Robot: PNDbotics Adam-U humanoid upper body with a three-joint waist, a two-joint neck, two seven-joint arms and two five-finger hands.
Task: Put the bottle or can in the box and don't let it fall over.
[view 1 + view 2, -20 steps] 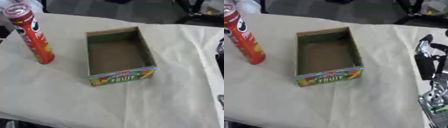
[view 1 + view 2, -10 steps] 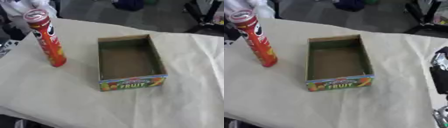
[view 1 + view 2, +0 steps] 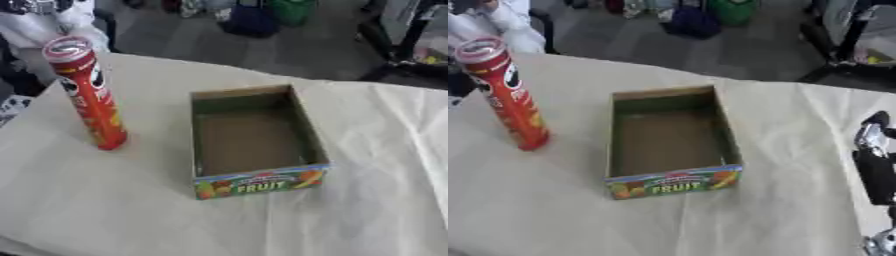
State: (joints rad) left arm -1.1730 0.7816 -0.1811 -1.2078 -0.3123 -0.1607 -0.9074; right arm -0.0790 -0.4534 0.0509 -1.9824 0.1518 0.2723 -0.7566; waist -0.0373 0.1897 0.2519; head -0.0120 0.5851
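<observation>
Nearest to me is the cream cloth covering the tabletop (image 3: 105,215), creased in a few places. At the right edge of the right eye view I see part of my right hand (image 3: 877,165), black with silver at the top, raised over the cloth well apart from everything else; only a sliver shows, so I cannot tell whether its fingers are straight or curled. My left hand shows in neither view.

A little further in sits the box (image 3: 258,182), an open shallow cardboard tray with a colourful front panel that reads FRUIT (fruit pictures on either side of the word). Its inside is plain brown and holds nothing, and it lies slightly askew to the tabletop edge.

To the left of the box and a bit further back stands the can (image 3: 87,95), a tall red tube with a silver-rimmed lid, upright on the cloth, near the box but not touching it, and not in any hand.

Beyond the tabletop is dark floor (image 3: 201,40) with blurred bags and stands I cannot make out.
</observation>
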